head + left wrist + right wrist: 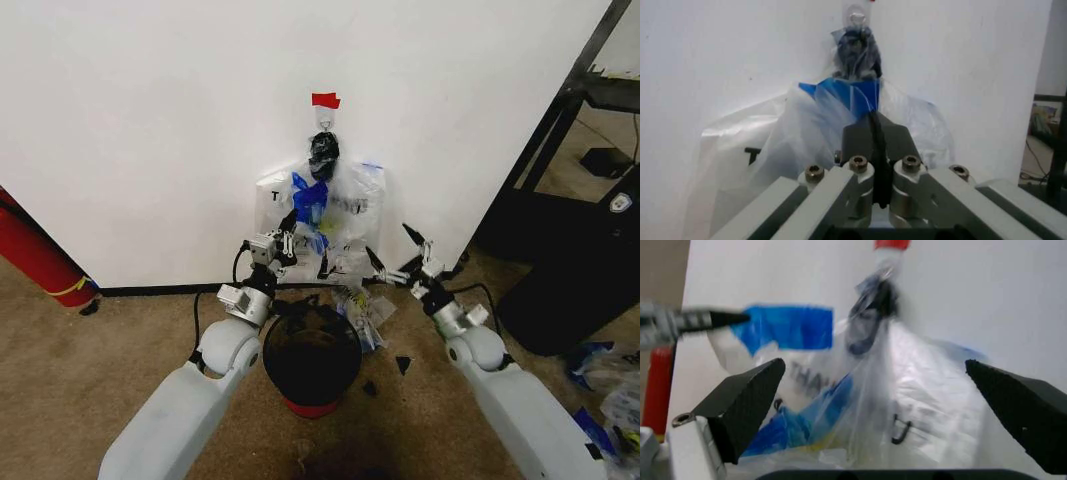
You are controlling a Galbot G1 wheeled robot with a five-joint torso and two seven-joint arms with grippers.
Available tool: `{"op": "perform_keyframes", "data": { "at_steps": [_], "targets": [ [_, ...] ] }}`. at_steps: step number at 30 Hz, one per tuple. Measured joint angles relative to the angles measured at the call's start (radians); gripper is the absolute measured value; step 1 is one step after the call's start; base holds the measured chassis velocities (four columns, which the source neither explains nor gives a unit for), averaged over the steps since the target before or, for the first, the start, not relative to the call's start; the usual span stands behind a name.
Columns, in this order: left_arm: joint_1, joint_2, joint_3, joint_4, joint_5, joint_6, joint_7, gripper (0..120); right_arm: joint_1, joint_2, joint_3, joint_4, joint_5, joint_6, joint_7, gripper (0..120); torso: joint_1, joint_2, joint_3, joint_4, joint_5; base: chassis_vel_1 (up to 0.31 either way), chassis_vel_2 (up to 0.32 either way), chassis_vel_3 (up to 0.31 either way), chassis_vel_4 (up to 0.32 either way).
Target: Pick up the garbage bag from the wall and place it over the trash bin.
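Garbage bag (335, 205) hangs from wall (150, 120) hook above the trash bin (312, 362) (contents too dark to see). Left gripper (288, 243) fingers closed, seemingly on blue patch; right gripper (395, 255) spread wide, empty.

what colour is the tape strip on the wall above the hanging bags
Red. The tape strip sits just above the hook; the head view shows it best.

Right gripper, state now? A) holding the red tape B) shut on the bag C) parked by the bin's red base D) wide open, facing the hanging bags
D: in the right wrist view the right gripper has its two dark fingers spread far apart with nothing between them, aimed at the garbage bag hanging on the wall.
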Motion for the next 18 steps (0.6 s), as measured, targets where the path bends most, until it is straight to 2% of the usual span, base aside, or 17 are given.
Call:
{"op": "perform_keyframes", "data": {
  "at_steps": [3,6,7,9,13,18],
  "targets": [
    [0.000,0.003,0.004,-0.008,0.004,0.000,0.006,0,0.097,-0.003,-0.085,-0.052,-0.059,-0.033,0.020,100,0.000,0.000,0.000,-0.0001,0.0001,0.000,0.000,0.000,0.000],
    [0.000,0.002,0.008,-0.006,0.012,0.000,0.011,0,0.191,0.006,-0.182,-0.096,-0.038,-0.110,0.032,90,0.000,0.000,0.000,0.0003,0.0002,0.000,0.000,0.000,0.000],
    [0.000,0.002,0.008,-0.006,0.012,0.000,0.011,0,0.191,0.006,-0.182,-0.096,-0.038,-0.110,0.032,90,0.000,0.000,0.000,0.0003,0.0002,0.000,0.000,0.000,0.000],
    [-0.001,-0.001,0.013,0.005,0.023,-0.001,0.014,0,0.244,0.014,-0.236,-0.123,0.010,-0.182,0.024,81,0.000,0.000,0.000,0.0003,-0.0001,0.000,0.000,0.000,0.000],
    [-0.006,-0.012,0.019,0.024,0.046,-0.009,0.021,0,0.327,0.018,-0.290,-0.183,0.058,-0.284,-0.039,67,0.000,0.000,0.000,-0.0001,0.0000,0.000,0.000,0.000,0.000],
    [-0.008,-0.016,0.019,0.031,0.052,-0.016,0.022,0,0.370,0.019,-0.300,-0.223,0.108,-0.336,-0.149,65,0.000,0.000,0.000,-0.0001,0.0000,0.000,0.000,0.000,0.000]
  ]
}}
